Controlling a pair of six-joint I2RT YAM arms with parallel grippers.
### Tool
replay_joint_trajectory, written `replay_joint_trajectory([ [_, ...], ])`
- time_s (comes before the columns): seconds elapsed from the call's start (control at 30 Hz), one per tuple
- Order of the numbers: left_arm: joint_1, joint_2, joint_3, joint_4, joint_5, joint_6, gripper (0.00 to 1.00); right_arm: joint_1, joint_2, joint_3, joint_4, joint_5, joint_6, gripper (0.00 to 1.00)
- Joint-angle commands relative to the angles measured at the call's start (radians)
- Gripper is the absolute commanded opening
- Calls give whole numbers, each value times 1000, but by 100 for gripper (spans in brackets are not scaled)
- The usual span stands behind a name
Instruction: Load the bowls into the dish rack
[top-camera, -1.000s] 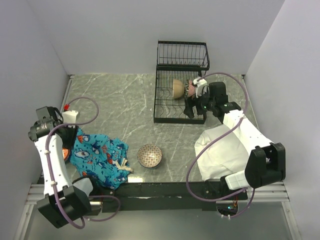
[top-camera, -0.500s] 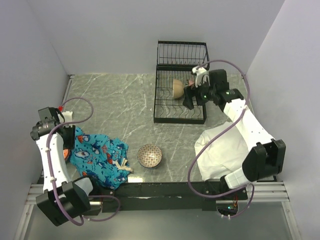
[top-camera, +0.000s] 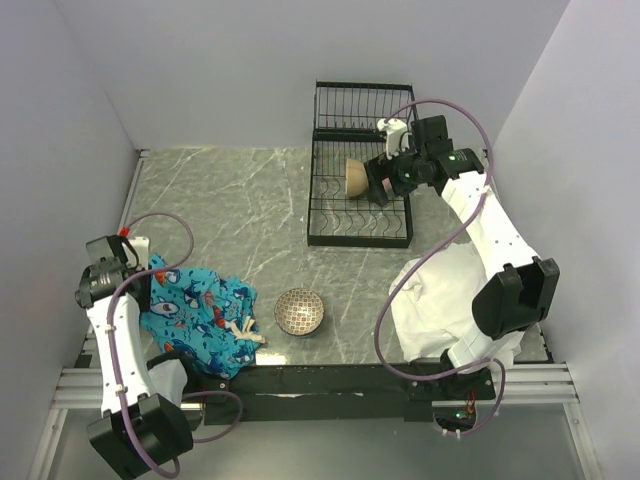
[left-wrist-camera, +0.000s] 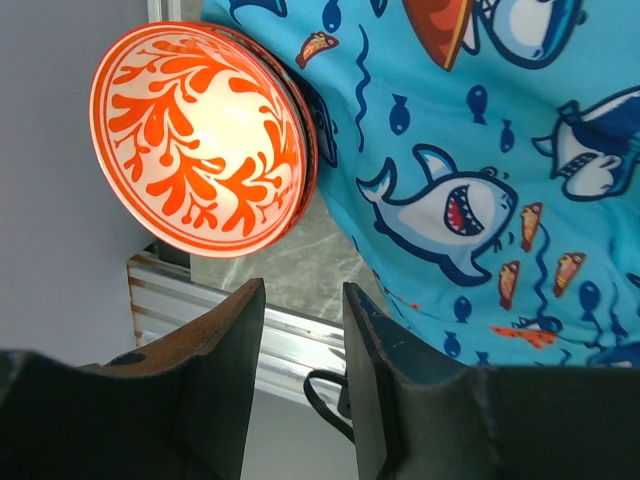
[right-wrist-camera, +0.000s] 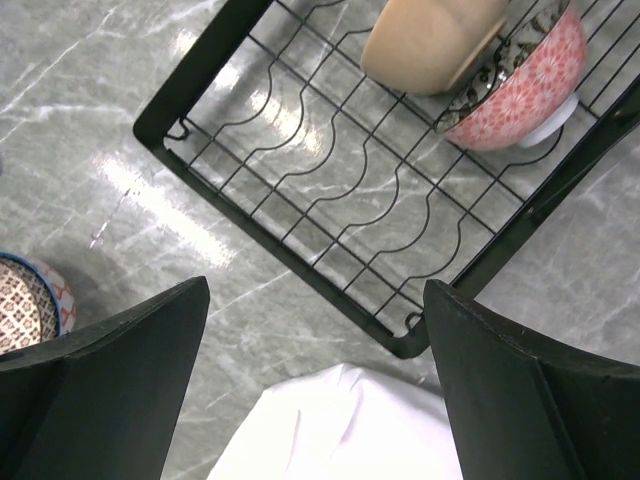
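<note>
Within dish rack (top-camera: 358, 242), bowls (top-camera: 355, 177) on edge

Plain pale walls (top-camera: 200, 70) close in the grey, marble-veined worktop (top-camera: 230, 210) on three sides; a soft glare lies across its surface.

A gray table (top-camera: 240, 200) w/ white lines like stone makes the floor. A blue cloth (top-camera: 200, 305) lies crumpled at the near L corner. It has sharks, little fish & wavy lines on it, w/ some orange bits. Short white strings (top-camera: 240, 328) stick out at its R edge. A white cloth (top-camera: 440, 300) lies bunched up at the near R side, well apart from the blue one. Plain pale walls (top-camera: 250, 60) stand at the back & on both sides. A silver metal rail (left-wrist-camera: 300, 342) runs along the table's edge, just beside the blue cloth.
</note>
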Motion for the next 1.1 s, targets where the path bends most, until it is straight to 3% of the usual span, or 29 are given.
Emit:
replay_joint_trajectory([
  [0.0,-4,4,-35,85,-28,34,42,10,-44,-10,-17,-7,19,96],
  [0.37,-4,113,-66,191,-22,25,35,28,-102,-99,-3,-6,65,96],
  [1.07,-2,229,-76,282,-4,-12,20,31,-58,-68,0,-3,79,95],
])
